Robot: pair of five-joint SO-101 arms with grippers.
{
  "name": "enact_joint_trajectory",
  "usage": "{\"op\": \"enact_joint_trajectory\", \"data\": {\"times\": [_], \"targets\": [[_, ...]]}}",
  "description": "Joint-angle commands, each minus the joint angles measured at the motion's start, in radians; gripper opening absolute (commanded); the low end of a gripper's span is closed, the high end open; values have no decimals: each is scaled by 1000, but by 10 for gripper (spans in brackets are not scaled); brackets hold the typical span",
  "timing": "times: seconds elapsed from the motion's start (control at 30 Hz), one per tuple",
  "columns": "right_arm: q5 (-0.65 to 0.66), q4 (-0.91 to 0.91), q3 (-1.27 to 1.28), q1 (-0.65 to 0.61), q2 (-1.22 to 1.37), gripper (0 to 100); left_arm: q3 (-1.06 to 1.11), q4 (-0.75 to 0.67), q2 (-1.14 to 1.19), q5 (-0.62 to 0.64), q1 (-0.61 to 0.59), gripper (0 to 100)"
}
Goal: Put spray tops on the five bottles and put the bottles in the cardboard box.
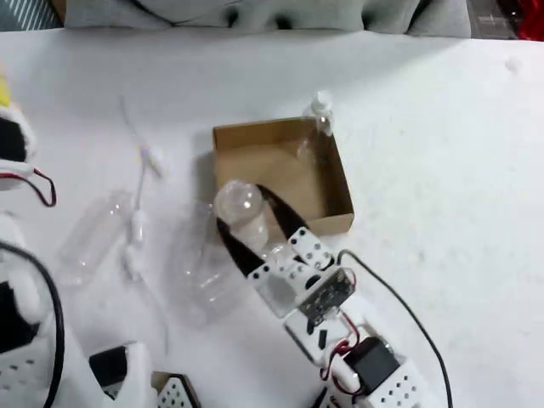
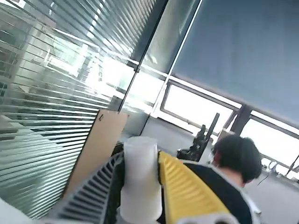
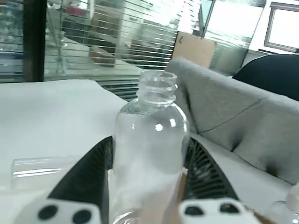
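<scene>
**High view: open-necked bottle clamped at the box's edge**

The right gripper (image 1: 241, 208) comes in from the lower right of the frame. Its two black fingers are closed on a clear round plastic bottle (image 1: 238, 202), one on each side. The bottle stands upright with its neck open and no top on it. It sits at the lower left corner of the brown cardboard box (image 1: 274, 166), overlapping the box's edge. I cannot tell whether its base touches anything.

The box lies at the centre of the white table (image 1: 442, 170). A second clear bottle with a white top (image 1: 321, 115) is at the box's upper right corner – inside the wall or just behind it, I cannot tell.

Left of the box, two more clear bottles lie on their sides, one at mid-left (image 1: 92, 236) and one nearer the gripper (image 1: 200, 265). A white spray top with a thin tube (image 1: 153, 159) lies above them and another (image 1: 134, 238) lies between them.

In the left wrist view, the left gripper (image 2: 140, 156) points up toward the room. Its grey and yellow fingers are pressed against a white plastic cylinder (image 2: 139, 182) – what that piece is cannot be told.
</scene>
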Motion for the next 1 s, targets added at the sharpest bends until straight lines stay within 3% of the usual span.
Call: {"op": "enact_joint_trajectory", "data": {"times": [0.0, 0.1, 0.2, 0.33, 0.43, 0.67, 0.97], "targets": [[-8, -22, 41, -27, -24, 15, -117, 11, -27, 229, -8, 24], [-8, -24, 66, -30, -24, 15, -137, 58, -27, 310, 27, 24], [-8, -24, 71, -30, -24, 15, -132, 121, -28, 310, 162, 24], [-8, -22, 87, -28, -24, 15, -137, 222, -28, 241, 294, 24], [-8, -16, 98, -28, -24, 15, -112, 239, -53, 207, 320, 24], [-8, -15, 98, -25, -24, 15, 112, 212, -228, 204, 323, 24], [-8, 21, 98, -28, -24, 15, 376, -37, -317, 210, 352, 24]]}}
